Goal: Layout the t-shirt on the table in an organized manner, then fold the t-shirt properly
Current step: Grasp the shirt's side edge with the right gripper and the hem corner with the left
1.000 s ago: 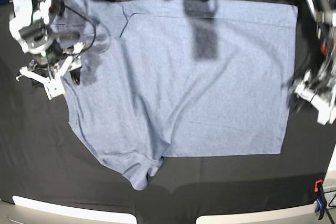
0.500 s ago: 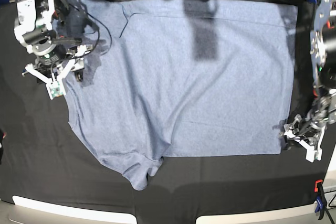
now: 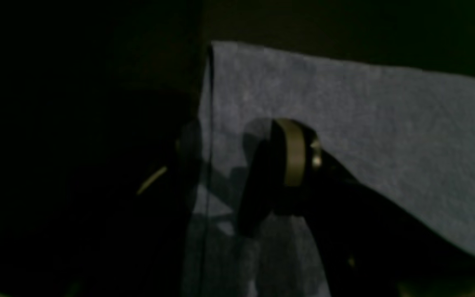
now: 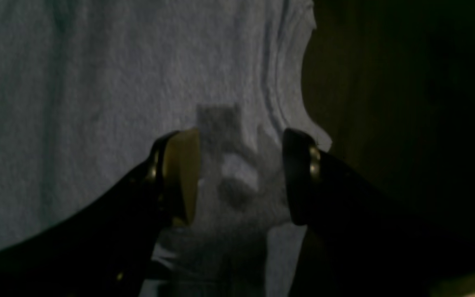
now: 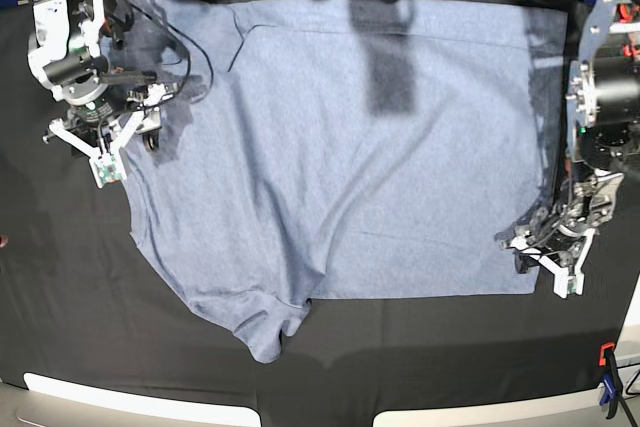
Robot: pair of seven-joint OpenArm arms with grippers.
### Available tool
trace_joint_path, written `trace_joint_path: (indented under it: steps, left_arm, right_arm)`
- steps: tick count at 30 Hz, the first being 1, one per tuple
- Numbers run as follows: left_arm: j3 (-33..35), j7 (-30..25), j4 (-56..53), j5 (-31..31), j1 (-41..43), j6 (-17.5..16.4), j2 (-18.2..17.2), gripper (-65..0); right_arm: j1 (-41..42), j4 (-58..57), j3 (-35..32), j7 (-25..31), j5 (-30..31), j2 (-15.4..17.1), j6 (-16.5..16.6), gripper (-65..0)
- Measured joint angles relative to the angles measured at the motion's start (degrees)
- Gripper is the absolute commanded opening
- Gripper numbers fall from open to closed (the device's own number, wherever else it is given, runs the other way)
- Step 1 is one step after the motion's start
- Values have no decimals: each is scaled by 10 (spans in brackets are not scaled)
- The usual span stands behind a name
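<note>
— T-shirt [image 5: 340, 147]?
— Spread flat on the table [image 5: 60, 287], plain side up, hem toward the base view's right, one sleeve bunched at the lower left.
— Right gripper [image 4: 241, 177]?
— High over the collar edge at the upper left of the base view, jaws apart, cloth showing between them, nothing pinched.
— Left gripper [image 5: 543, 259]?
— Down at the shirt's lower hem corner, one finger [image 3: 293, 152] resting over fabric, the other lost in shadow. Jaws part open.

Overhead base cam; wrist cams close-up.
</note>
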Motion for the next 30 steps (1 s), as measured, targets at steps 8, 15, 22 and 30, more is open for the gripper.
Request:
trace_joint_path:
  steps: [8, 15, 22, 30]
  left_arm:
    - [0, 19, 0, 0, 0, 17, -4, -405]
    - [0, 40, 0, -1, 0, -97, -3, -486]
    - [0, 41, 0, 0, -2, -97, -6, -650]
    - [0, 44, 0, 0, -3, -97, -5, -650]
  right_arm:
    - [0, 0, 0, -3, 0, 0, 2, -336]
    - [3, 0, 0, -1, 0, 0, 3, -336]
    - [53, -5, 0, 42, 1, 0, 7, -335]
    - [275, -251, -7, 30, 92, -2, 58, -335]
